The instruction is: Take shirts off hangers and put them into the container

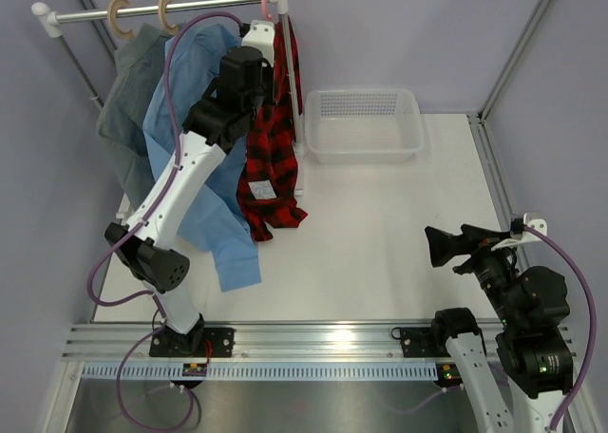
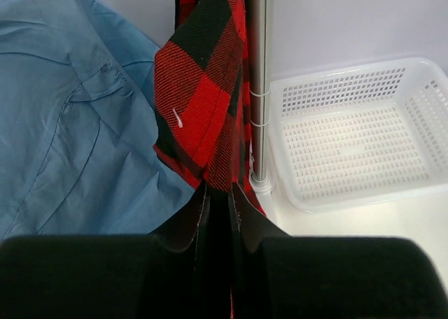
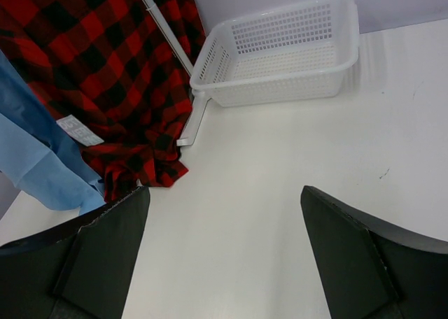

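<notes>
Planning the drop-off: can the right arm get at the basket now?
Probably yes: only bare table lies between the right gripper and the basket, and its fingers stand open, empty.

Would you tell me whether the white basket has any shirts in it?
Empty: the basket shows a bare mesh floor in every view, and the plaid shirt, blue shirt and grey shirt hang at the rail.

The left arm (image 1: 180, 181) reaches up toward 1 o'clock. The left gripper (image 2: 218, 193) pinches the red-and-black plaid shirt (image 2: 203, 102). The right arm (image 1: 527, 305) sits low at 5 o'clock, the right gripper (image 1: 439, 247) spread wide, pointing to 9 o'clock.
</notes>
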Controlling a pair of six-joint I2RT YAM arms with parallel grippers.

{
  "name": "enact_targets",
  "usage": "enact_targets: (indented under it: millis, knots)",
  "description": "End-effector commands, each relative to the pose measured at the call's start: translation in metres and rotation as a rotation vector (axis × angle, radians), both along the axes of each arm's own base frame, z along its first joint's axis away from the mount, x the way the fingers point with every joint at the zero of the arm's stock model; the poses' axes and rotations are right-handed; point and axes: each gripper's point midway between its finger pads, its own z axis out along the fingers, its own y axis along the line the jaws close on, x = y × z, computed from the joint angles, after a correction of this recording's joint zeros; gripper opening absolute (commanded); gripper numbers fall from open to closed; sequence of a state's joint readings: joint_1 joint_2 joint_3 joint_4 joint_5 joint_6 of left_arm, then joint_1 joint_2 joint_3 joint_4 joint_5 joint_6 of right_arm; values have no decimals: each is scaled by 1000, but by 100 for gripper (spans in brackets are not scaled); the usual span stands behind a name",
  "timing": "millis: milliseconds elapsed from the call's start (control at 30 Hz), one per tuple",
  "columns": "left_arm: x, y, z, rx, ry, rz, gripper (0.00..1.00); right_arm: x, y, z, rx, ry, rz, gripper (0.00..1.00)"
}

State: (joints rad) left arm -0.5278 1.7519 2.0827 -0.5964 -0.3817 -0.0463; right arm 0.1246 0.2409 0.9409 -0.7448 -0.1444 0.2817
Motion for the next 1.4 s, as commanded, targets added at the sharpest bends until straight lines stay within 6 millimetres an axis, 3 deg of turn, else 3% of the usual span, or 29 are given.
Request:
enact_targets:
  millis: [0,267,433,567,667,700,800,833,1033,1133,1167,1267,1367]
  knots:
    - [-15,14,48,-42,-115,24,0,-4,5,8,-8,-50,38,100]
    - [-45,36,104,-96,-246,40,0,-5,6,7,-8,-58,44,99]
    - [-65,47,113,-98,-273,36,0,-6,7,7,-9,-63,49,100]
    - [-80,54,94,-109,-235,36,0,-6,7,7,-8,-68,50,100]
    - [-98,61,65,-116,-182,24,0,-6,7,7,-10,-67,50,100]
    - [-111,65,49,-123,-156,13,0,-6,7,7,-10,-68,53,99]
    - [-137,62,27,-126,-126,-78,0,-6,6,8,-10,-71,47,100]
    - [-155,67,14,-127,-116,-107,0,-5,6,8,-10,-71,43,99]
    - [-227,62,-6,-181,-117,-332,0,-2,2,12,-3,-66,18,100]
    - [-263,59,8,-216,-142,-450,0,0,4,13,-9,-57,26,99]
    - [-279,58,24,-235,-177,-504,0,0,4,14,-10,-57,27,100]
    - [-305,54,42,-269,-197,-593,0,2,5,16,-20,-52,35,100]
    - [-331,49,75,-305,-259,-701,0,1,8,21,-31,-56,55,99]
